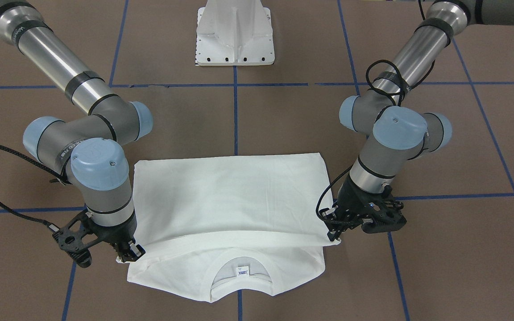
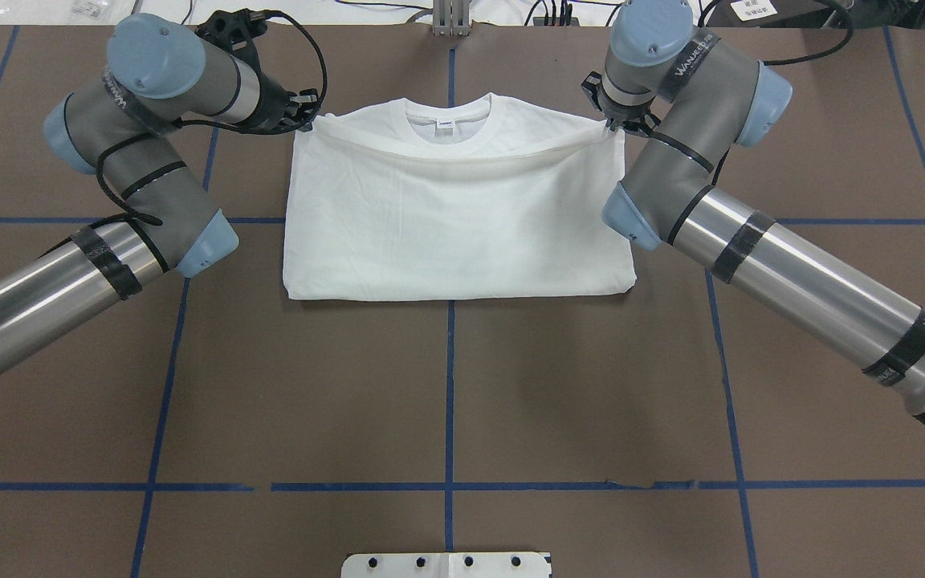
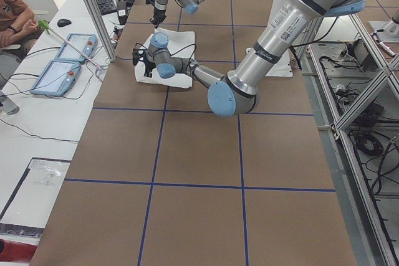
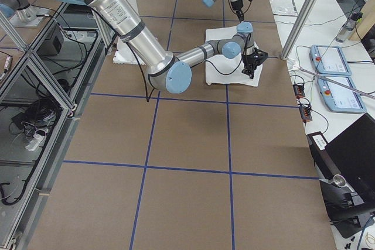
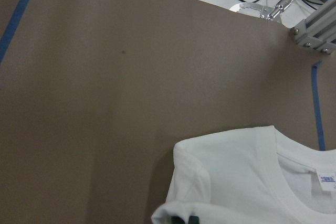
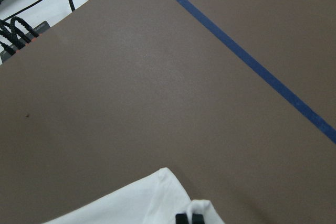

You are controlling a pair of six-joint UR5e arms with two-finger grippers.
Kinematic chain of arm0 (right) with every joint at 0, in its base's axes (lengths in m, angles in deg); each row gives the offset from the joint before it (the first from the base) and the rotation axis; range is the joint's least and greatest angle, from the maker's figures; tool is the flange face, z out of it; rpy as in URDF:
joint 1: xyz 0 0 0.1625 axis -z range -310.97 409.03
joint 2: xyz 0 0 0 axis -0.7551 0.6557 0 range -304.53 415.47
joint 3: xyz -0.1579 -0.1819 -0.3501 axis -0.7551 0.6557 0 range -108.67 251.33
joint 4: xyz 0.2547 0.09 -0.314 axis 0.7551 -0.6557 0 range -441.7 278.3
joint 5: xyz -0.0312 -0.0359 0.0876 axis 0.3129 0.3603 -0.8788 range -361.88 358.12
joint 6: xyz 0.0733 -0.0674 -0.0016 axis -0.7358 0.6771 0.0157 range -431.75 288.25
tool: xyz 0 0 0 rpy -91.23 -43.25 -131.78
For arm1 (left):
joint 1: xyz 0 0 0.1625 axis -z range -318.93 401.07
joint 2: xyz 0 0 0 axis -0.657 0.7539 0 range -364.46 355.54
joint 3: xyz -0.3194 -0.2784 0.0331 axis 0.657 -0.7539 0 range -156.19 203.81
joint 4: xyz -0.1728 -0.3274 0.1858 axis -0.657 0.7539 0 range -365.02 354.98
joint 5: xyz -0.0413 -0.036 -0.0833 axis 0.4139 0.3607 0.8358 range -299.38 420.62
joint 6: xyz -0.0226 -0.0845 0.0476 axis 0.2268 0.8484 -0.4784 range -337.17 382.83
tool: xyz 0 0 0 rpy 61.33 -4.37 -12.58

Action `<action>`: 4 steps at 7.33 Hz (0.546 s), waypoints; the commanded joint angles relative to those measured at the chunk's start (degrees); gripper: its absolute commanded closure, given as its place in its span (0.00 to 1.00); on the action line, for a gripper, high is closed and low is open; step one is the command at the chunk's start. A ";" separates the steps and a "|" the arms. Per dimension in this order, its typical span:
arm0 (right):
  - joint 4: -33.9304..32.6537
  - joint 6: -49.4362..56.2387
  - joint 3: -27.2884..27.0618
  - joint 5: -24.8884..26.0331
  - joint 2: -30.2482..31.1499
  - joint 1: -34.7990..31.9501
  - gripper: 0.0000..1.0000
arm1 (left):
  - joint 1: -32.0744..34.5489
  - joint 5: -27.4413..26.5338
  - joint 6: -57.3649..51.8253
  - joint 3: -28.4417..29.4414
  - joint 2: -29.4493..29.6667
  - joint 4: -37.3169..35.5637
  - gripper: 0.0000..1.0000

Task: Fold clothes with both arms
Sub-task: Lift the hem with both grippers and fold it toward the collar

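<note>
- Front view: we see the shirt (image 1: 230, 191) flat on the table (image 1: 283, 116), in front of the base (image 1: 235, 40). An upper layer is folded over toward the collar (image 1: 240, 292). The collar and label (image 1: 242, 270) lie uncovered on the camera's side. The left gripper (image 1: 336, 235), on this view's right, is clenched on one corner of that layer's edge. The right gripper (image 1: 131, 255) is clenched on the other corner.
- Overhead: the shirt (image 2: 454, 217) sits in the table's far middle. The layer's edge runs from the left gripper (image 2: 307, 120) to the right gripper (image 2: 613, 128), just short of the collar (image 2: 448, 108), and dips a little in between.
- Left side view: the near arm's gripper (image 3: 144, 66) is at the near edge of the shirt (image 3: 184, 40) and the far one (image 3: 154, 23) is at its far edge. Both are too small for us to judge the grip. A person (image 3: 15, 14) sits beside the table.
- Right side view: the near gripper (image 4: 253, 62) is at one end of the shirt (image 4: 240, 77) and the far gripper (image 4: 240, 7) is at the other.
- Left wrist: we see dark fingertips (image 5: 186, 219) pressed together, with white cloth bunched around them. The label (image 5: 326, 178) is at the right.
- Right wrist: the fingertips (image 6: 188, 217) are closed on a shirt corner (image 6: 136, 203). A blue tape line (image 6: 247, 59) crosses the table beyond.
</note>
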 commanded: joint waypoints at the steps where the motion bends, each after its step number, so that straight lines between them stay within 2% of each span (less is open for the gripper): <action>1: 0.49 -0.20 0.38 0.00 0.17 -0.01 0.74 | 0.02 -0.03 -0.18 0.10 -0.62 0.83 0.72; 2: 0.57 -0.20 0.30 0.00 0.17 -0.53 0.59 | 0.11 -0.03 -0.18 0.19 -1.14 0.92 0.52; 3: 0.66 -0.46 -0.23 -0.26 0.26 -0.80 0.46 | 0.37 -0.03 -0.26 0.19 -1.24 1.01 0.49; 4: 1.10 -1.34 -2.58 -2.44 1.57 -0.89 0.45 | 0.72 -0.03 -0.26 0.19 -1.59 1.01 0.49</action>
